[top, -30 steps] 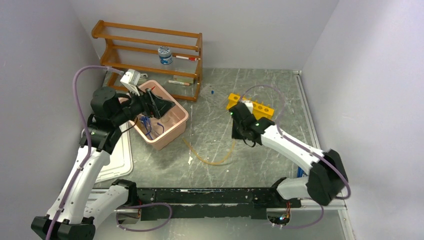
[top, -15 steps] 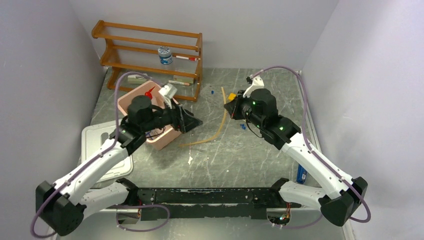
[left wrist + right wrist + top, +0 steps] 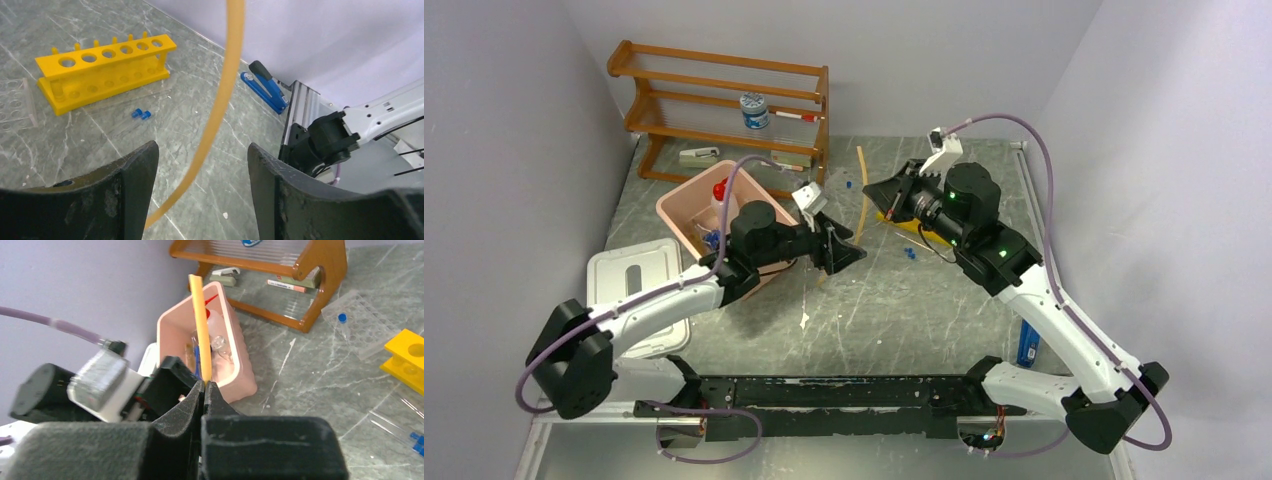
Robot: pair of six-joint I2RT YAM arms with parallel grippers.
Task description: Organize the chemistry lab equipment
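Note:
My right gripper (image 3: 871, 196) is shut on the amber tubing (image 3: 860, 170) and holds it above the table; the shut jaws also show in the right wrist view (image 3: 204, 384), with the tubing (image 3: 200, 315) rising from them. The tubing (image 3: 220, 100) hangs down between the open jaws of my left gripper (image 3: 202, 150), which sits mid-table (image 3: 852, 252) and touches nothing. The yellow holed rack (image 3: 105, 70) stands on the table, with blue-capped thin tubes (image 3: 141, 114) lying near it. The pink bin (image 3: 686, 205) holds the red-nozzled bottle (image 3: 720, 190) and the blue goggles (image 3: 712, 238).
A wooden shelf (image 3: 724, 100) with a jar (image 3: 754, 110) stands at the back left. A white lid (image 3: 629, 280) lies left of the bin. A clear tube rack (image 3: 360, 320) sits by the yellow rack. A blue-handled tool (image 3: 265, 90) lies near the right arm's base.
My left gripper has swung from over the pink bin to mid-table. My right gripper has lifted the tubing off the table, so it now hangs between the left jaws.

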